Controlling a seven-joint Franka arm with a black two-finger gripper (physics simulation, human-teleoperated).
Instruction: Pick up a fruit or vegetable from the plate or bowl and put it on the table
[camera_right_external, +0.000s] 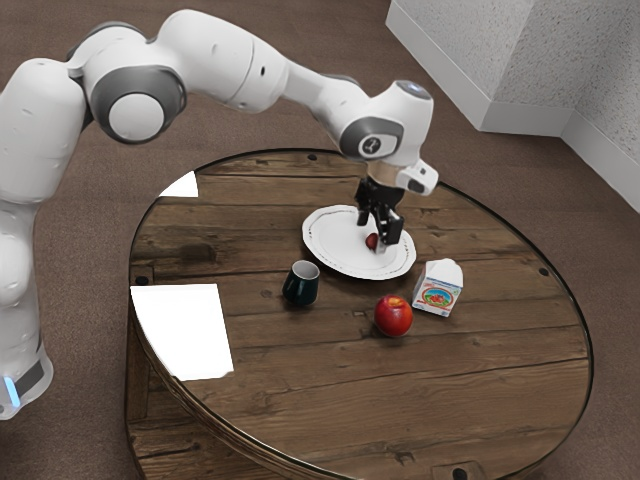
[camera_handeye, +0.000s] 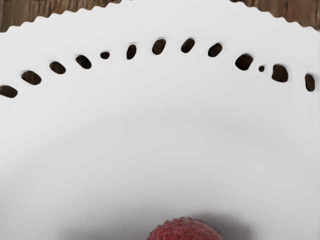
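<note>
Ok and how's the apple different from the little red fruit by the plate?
The apple is clearly bigger than the small red fruit. The apple's skin looks smooth and glossy, while the small fruit's is bumpy and duller. The apple sits on the table, away from the gripper; the small fruit is right at the gripper, over the plate. Both are reddish and look roundish.

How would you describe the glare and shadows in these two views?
Exterior view: two blank white patches, perhaps glare, at the edge of the table; wrist view: soft grey shadow on the plate, to both sides of the red fruit.
</note>
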